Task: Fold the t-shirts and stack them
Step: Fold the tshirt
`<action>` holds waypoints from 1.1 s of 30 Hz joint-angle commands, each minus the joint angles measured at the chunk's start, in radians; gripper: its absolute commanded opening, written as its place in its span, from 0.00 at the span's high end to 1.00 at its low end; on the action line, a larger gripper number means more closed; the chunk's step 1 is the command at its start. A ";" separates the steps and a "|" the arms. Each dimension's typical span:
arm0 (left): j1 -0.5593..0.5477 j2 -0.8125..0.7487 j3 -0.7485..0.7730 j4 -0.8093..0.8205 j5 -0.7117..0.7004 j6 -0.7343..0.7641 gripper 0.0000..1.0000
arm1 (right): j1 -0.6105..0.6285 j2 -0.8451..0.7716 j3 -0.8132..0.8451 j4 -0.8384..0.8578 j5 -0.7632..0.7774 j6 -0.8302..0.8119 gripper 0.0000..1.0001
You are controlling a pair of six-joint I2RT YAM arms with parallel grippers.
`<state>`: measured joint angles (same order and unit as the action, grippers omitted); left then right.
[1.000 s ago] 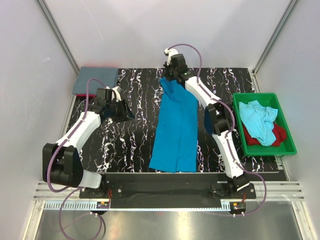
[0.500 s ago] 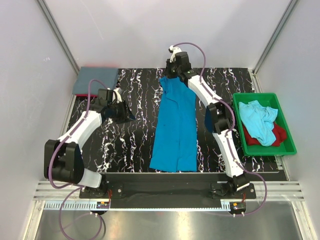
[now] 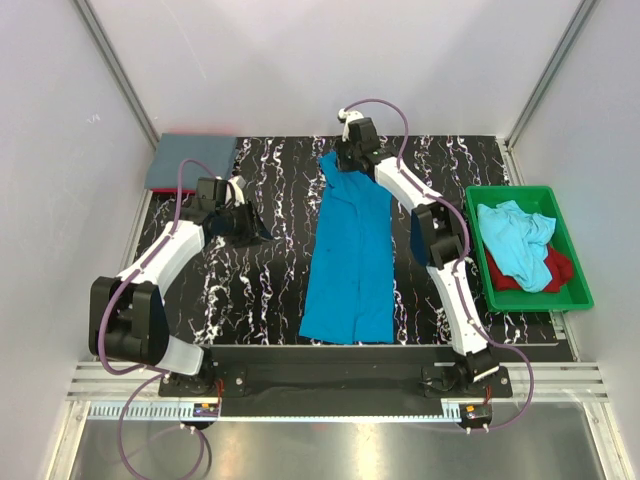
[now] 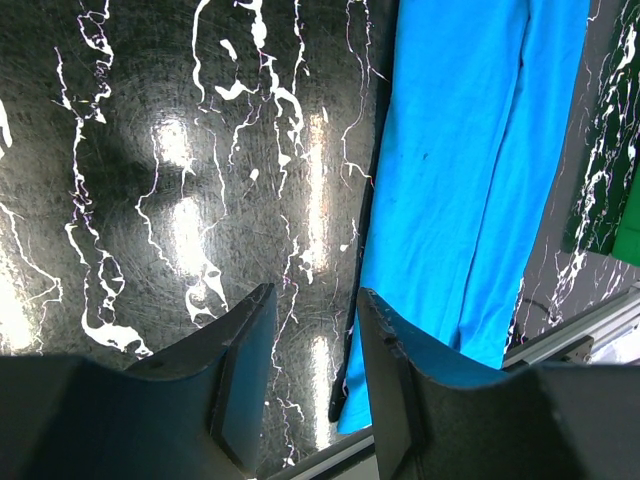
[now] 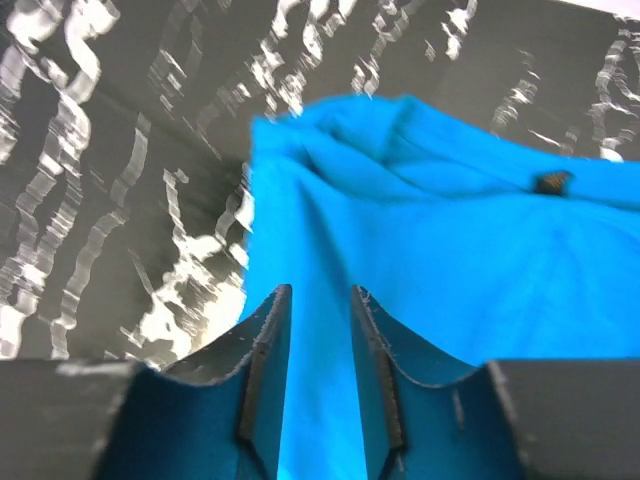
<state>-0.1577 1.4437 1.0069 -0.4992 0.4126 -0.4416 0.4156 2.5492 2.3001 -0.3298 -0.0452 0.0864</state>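
The bright turquoise-blue t-shirt (image 3: 350,250) lies flat as a long narrow strip down the middle of the black marbled table. My right gripper (image 3: 346,160) hovers over its far end, jaws open and empty, with blue cloth (image 5: 440,250) showing in the gap at the right gripper (image 5: 318,292). My left gripper (image 3: 257,227) is open and empty over bare table, left of the shirt; in the left wrist view the left gripper (image 4: 315,295) has the shirt (image 4: 470,180) to its right. A folded slate grey-blue t-shirt (image 3: 190,160) lies at the far left corner.
A green tray (image 3: 575,290) at the right holds a crumpled light aqua t-shirt (image 3: 518,240) over a red one (image 3: 560,268). White walls enclose the table on three sides. The table's near edge rail (image 4: 590,325) shows in the left wrist view.
My right gripper moved a little to the side and came down over the shirt's far end. The left arm has barely moved. The shirt lies the same.
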 commanded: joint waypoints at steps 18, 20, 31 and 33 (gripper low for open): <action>0.009 -0.042 -0.005 0.037 0.048 0.004 0.57 | 0.193 -0.231 -0.358 0.152 0.237 -0.572 0.59; 0.010 -0.039 -0.005 0.037 0.051 0.004 0.57 | 0.195 -0.216 -0.357 0.152 0.261 -0.593 0.59; 0.020 -0.023 -0.004 0.042 0.065 -0.002 0.57 | 0.198 -0.173 -0.353 0.150 0.309 -0.643 0.59; 0.021 -0.022 -0.005 0.044 0.065 -0.002 0.57 | 0.198 -0.167 -0.355 0.149 0.314 -0.651 0.57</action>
<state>-0.1444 1.4334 1.0054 -0.4976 0.4435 -0.4419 0.6117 2.3749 1.9366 -0.2070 0.2287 -0.5350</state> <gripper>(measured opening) 0.432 0.418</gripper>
